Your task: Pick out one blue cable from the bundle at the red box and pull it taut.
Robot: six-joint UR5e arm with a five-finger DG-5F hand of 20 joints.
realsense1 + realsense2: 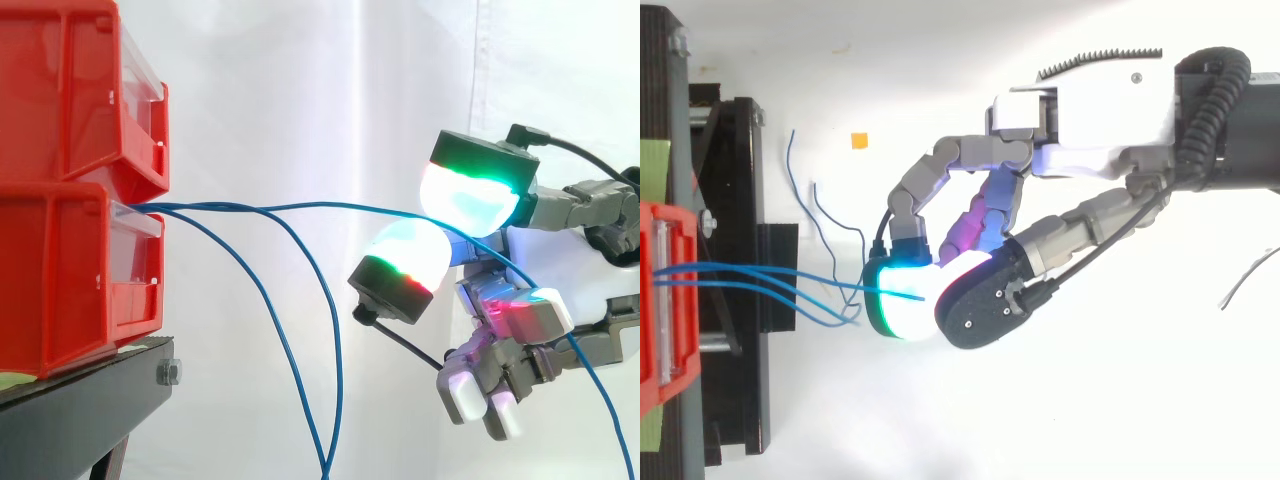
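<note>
Hand [1090, 120] comes in from the right edge in both views. Two fingers [475, 190] are clamped pad to pad on one blue cable [350, 208]. In the side view the pinch sits right of centre. The upper pad glows white and green, the lower one white and cyan with a red-green band. The other fingers are curled underneath at lower right, with white and magenta pads.

The cable leaves the front of the lower bin [60, 280] at frame left. It runs almost level across the middle to the pinch, with only a slight bow. Past the pads it drops toward the lower right corner.

Two other cables [338, 360] come out of the same bin front. They sag away below the held one and hang to the bottom edge near mid-frame, well apart from the hand.

The upper bin [60, 90] is stacked on the lower bin. Both are red and sit on a black stand [80, 410] at lower left, with a white curtain [300, 100] behind.

In the top view the cables fan out rightward from the left edge across the stand. The held one ends at the cyan-green pad, centre-left of the frame, and the pinch is well clear of the stand. Thin blue strands [790, 160] show on the white ground up and left of the pads. A small orange square [858, 140] lies just beside them.
</note>
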